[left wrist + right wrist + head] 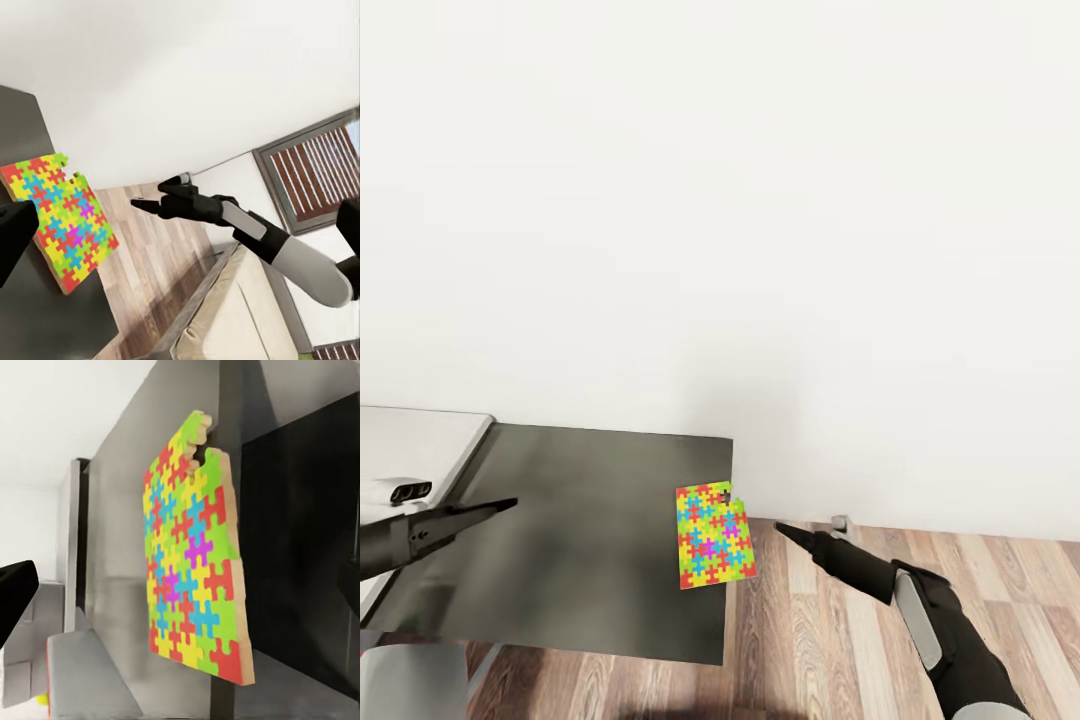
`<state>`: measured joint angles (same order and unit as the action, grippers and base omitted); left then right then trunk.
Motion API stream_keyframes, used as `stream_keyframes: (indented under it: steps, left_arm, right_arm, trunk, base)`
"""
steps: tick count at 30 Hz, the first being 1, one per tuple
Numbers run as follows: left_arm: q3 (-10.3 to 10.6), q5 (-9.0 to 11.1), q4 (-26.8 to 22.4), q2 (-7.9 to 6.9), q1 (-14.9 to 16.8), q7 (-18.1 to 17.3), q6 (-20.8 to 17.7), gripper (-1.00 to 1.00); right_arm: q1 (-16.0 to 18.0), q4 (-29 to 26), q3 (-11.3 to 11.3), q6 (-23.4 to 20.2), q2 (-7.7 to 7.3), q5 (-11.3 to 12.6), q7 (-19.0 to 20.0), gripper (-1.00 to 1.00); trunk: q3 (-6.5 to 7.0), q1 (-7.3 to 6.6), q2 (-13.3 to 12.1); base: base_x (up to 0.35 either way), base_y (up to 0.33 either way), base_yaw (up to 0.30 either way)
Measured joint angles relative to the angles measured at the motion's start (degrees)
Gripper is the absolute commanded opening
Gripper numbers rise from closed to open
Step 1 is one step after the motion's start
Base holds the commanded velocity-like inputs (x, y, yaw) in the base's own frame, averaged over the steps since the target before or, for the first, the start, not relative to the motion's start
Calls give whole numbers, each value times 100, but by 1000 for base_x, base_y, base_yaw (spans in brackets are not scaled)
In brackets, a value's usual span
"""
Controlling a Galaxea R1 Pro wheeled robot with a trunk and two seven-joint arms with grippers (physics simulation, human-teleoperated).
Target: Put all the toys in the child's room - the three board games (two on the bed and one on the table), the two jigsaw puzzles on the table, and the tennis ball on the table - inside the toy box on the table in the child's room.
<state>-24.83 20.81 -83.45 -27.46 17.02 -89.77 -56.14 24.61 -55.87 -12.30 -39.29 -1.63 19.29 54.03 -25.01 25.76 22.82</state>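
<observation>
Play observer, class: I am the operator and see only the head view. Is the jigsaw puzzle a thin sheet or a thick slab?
Observer: A slab. The right wrist view shows the jigsaw puzzle with a pale, wood-coloured side edge.
Operator: What lies beyond my right arm?
Observer: In the left wrist view, a beige mattress lies past the right arm.
Operator: Are the right jaws open?
Observer: Yes. The right wrist view shows a dark finger at each side, wide apart.

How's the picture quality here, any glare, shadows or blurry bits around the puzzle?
Head view: even soft light, sharp puzzle, a faint sheen on the dark top, and a dim shadow on the wall behind it. Right wrist view: puzzle close and steeply foreshortened, its edges slightly soft. Left wrist view: no glare.
</observation>
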Motion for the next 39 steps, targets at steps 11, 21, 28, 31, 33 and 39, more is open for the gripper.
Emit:
stream_keyframes:
  steps: [11, 21, 28, 31, 33, 39]
  left_arm:
    - [518, 6, -35, 526, 46, -1, -192, 100]
    - [779, 5, -35, 663, 78, -1, -298, 100]
    - [1061, 5, -30, 782, 87, -1, -313, 100]
    - [1072, 5, -30, 792, 86, -1, -313, 100]
    - [1064, 5, -30, 794, 83, -1, -313, 100]
    - [1057, 2, -25, 799, 80, -1, -310, 100]
  right_arm:
    - [364, 774, 154, 11, 9, -13, -61, 100]
    - [393, 833, 163, 17, 13, -21, -89, 100]
    - [392, 840, 170, 23, 10, -28, -89, 100]
    - [392, 839, 172, 34, 12, -28, -87, 100]
    - [392, 840, 172, 37, 12, -28, -86, 100]
    - [392, 843, 173, 30, 9, -24, -85, 100]
  trunk:
    - [0, -1, 1]
    - [0, -1, 1]
    - [0, -1, 1]
    - [0, -1, 1]
    - [0, -1, 1]
    - [0, -1, 1]
  base:
    - [0, 0, 0]
    - [0, 0, 0]
    - [0, 0, 0]
    - [0, 0, 0]
    - [0, 0, 0]
    - [0, 0, 0]
